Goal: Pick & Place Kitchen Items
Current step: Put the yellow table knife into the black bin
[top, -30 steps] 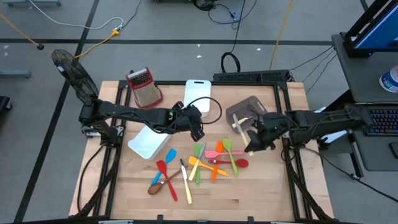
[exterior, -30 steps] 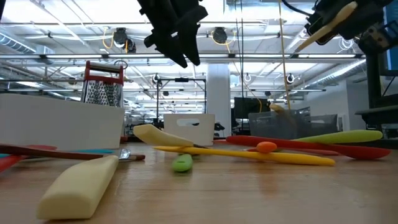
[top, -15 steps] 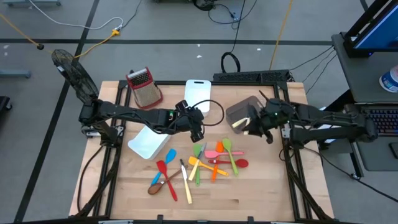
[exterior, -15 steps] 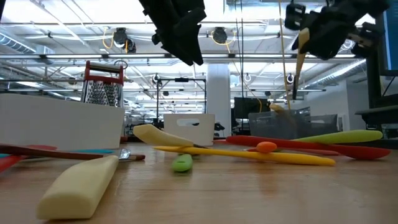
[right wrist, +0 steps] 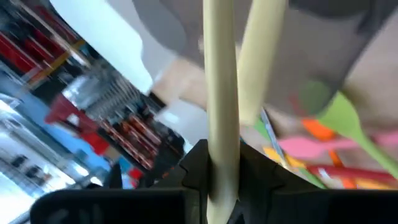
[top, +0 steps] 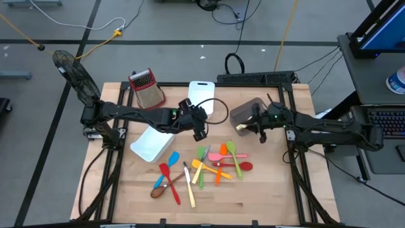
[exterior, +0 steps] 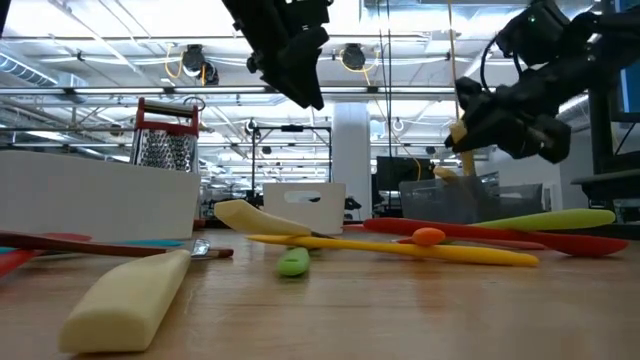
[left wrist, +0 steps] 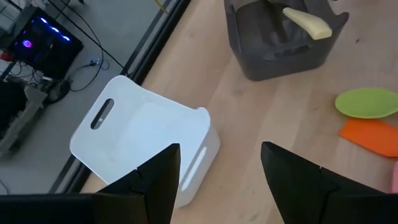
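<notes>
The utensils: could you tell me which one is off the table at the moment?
The cream utensil, clamped in the right gripper above the grey bin; another is in the bin, and the rest lie on the table.

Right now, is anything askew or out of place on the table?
The white bin beside the left gripper lies skewed on the table. Utensils lie scattered and crossed. The right gripper holds a cream utensil over the grey bin.

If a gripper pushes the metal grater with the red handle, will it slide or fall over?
The grater stands upright and looks tall for its base, so a push near the red handle would probably tip it. A low push may slide it. Its metal body is likely stiff.
</notes>
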